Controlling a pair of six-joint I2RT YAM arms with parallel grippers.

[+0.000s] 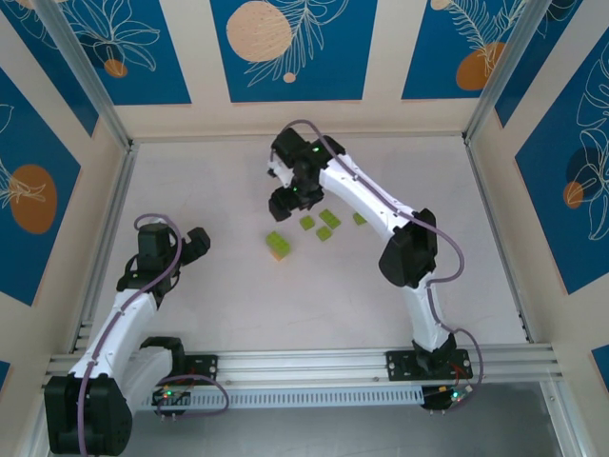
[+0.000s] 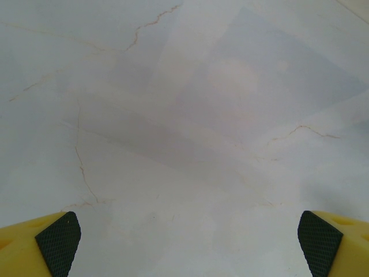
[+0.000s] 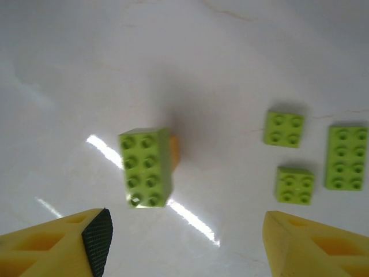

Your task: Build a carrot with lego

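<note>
Lime-green rectangular plastic brick (image 3: 145, 167), orange brick underneath it: likely light, rigid, slick; pinch long sides. Right gripper (image 3: 184, 231) spread, empty; left gripper (image 2: 187, 234) likewise.

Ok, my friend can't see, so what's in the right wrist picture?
A long green brick lies on a white table, an orange brick peeking out from under its right side. Right of it lie an upper square brick, a lower square brick and a second long brick, all green. The open right gripper shows yellow fingers in the bottom corners.
</note>
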